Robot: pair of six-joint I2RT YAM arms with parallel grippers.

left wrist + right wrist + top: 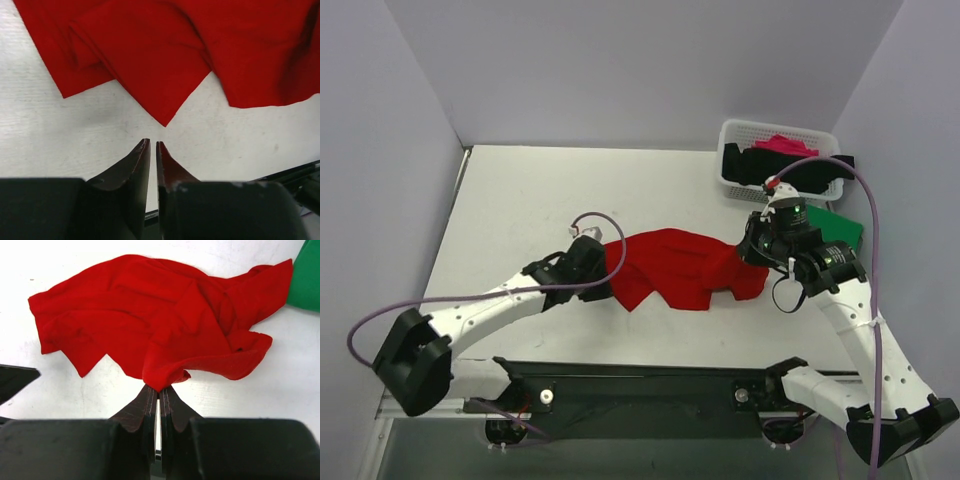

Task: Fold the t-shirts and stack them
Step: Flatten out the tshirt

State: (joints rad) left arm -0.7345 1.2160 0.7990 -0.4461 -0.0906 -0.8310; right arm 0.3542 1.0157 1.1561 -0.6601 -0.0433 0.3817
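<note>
The large red t-shirt (685, 265) lies crumpled across the middle of the table. My right gripper (158, 389) is shut on a bunched fold of its right edge (165, 372) and holds it well raised. My left gripper (152, 144) is slightly open and empty, its tips just short of a pointed corner of the red t-shirt (162, 117) on the table. The green t-shirt (840, 228) lies flat under my right arm, and its edge shows in the right wrist view (306, 280). Black (790, 170) and pink (785, 145) t-shirts sit in the basket.
The white lattice basket (732, 140) stands at the back right by the wall. Grey walls close off the left, back and right. A black rail (640, 375) runs along the near table edge between the arm bases.
</note>
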